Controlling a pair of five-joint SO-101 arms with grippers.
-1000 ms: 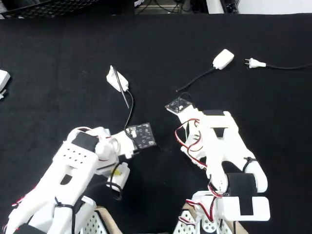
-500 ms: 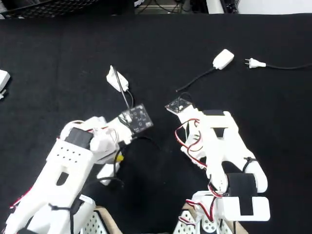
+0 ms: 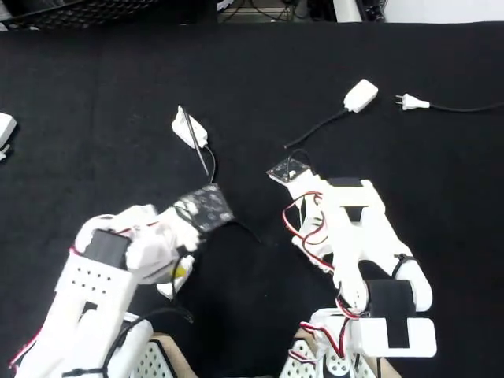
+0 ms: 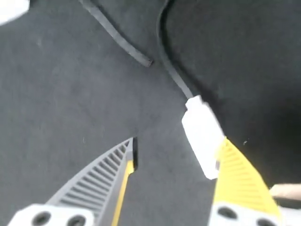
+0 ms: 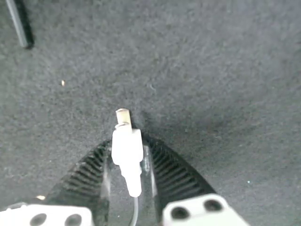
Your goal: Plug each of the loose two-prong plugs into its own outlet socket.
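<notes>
My right gripper (image 5: pixel 127 143) is shut on a small white two-prong plug (image 5: pixel 127 149) whose prongs point out over the black cloth; in the high view it sits mid-table (image 3: pixel 287 171). My left gripper (image 4: pixel 176 146) is open just above the cloth. A white plug body (image 4: pixel 201 136) on a black cord lies against its yellow finger (image 4: pixel 235 179). That cord runs up to a white socket (image 3: pixel 189 127). A second white socket (image 3: pixel 361 94) lies at the back right, and a loose white plug (image 3: pixel 411 101) on a black cable is next to it.
A loose black cable end (image 4: pixel 146 61) lies on the cloth ahead of the left gripper. A white object (image 3: pixel 4 130) sits at the table's left edge. Both arm bases crowd the near edge. Black cloth (image 3: pixel 94 79) stretches across the far left.
The left arm has swung leftward and its gripper has shifted left along the black cord. The right arm has kept still with its plug.
</notes>
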